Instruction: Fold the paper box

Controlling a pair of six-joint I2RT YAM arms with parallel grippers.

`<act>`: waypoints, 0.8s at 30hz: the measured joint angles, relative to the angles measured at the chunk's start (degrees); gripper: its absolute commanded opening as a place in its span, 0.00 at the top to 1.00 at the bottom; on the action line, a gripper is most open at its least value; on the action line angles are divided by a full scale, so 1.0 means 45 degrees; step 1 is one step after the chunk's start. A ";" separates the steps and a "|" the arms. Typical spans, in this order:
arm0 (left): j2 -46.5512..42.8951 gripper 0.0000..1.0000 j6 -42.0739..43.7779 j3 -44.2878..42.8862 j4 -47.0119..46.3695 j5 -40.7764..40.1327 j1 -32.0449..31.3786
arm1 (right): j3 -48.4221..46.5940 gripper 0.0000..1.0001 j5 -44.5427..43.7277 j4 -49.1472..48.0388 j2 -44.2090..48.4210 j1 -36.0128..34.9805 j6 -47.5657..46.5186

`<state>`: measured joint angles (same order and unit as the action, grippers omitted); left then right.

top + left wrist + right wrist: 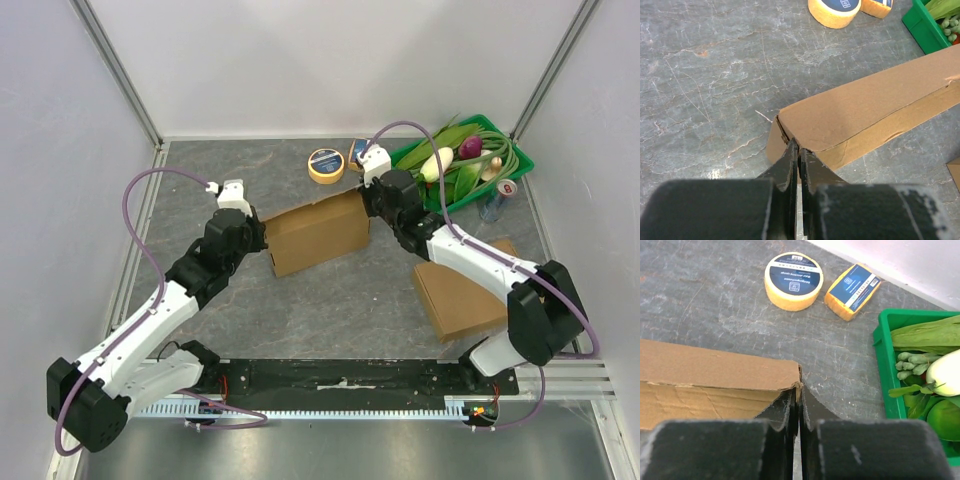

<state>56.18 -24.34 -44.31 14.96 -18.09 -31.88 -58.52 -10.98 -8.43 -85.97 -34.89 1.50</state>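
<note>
The paper box (318, 232) sits in the middle of the counter (240, 310), between the two arms. It is a long brown shape, and its right end lies farther back than its left end. I think the step now is to hold both ends and bend the card into shape. To do it well, the two arms should move together and go slowly. If one pulls harder than the other, the thin card could rip or slip out. Bend along the lines already pressed into the card, not across the flat sides. Do not let the box slide toward the green tray (515, 160) of vegetables at the far right, or bump the round yellow roll (326, 165) and the small yellow pack (357, 153) just behind it. The left tool (797, 147) is clenched almost all the way, with only a tiny slit between its two black fingers. It looks to be pinching the thin card edge at the near left corner of the box. The right tool (799, 392) is squeezed tight the same way, and it seems to be nipping the right corner of the box, where the top edge ends. Another flat brown card (465, 290) lies on the right, under the right arm, and no tool touches it.
</note>
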 measured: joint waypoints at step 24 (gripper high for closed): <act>0.0355 0.98 0.0049 -0.0549 0.0607 0.1171 -0.0063 | -0.2715 0.46 0.2866 0.7456 0.1137 0.0874 0.1001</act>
<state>57.78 -24.12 -46.78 17.69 -12.82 -32.16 -70.74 1.91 25.12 -80.86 -30.96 6.00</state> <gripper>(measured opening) 0.037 0.520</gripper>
